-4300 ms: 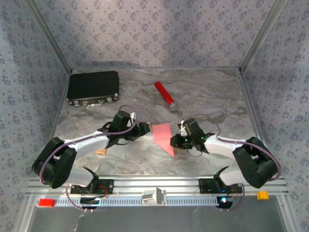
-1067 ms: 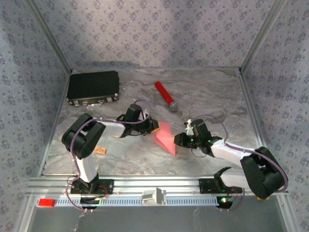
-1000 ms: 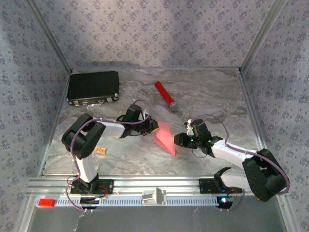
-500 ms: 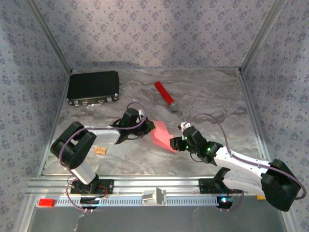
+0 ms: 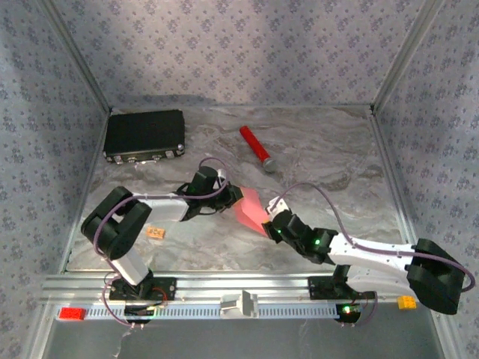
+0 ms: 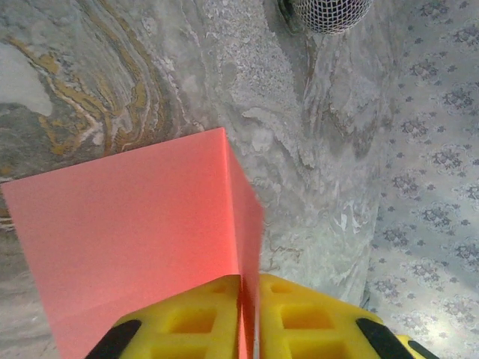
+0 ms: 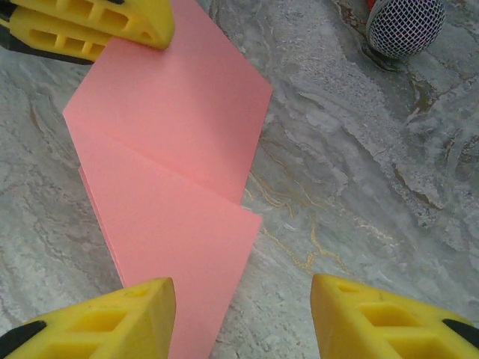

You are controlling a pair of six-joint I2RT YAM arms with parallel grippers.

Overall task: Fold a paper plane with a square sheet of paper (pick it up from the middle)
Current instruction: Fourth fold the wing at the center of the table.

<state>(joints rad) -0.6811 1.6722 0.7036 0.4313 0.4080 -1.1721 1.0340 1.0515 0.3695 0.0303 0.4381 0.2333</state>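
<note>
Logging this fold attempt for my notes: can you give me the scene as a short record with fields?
Paper: pink-red square sheet of paper, creased, at the middle of the grey marble table
Left end effector: shut on the sheet's edge
Right end effector: open, at the sheet's near corner
Behind: black rectangular case, red cylinder with grey mesh tip
Plane: not yet formed

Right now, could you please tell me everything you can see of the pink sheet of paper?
The square sheet of paper is thin, plain pink-red, creased into two angular panels. It sits on the marbled table, about midway across. The left claw is shut on one edge; the right claw stands open at its opposite tip.
</note>
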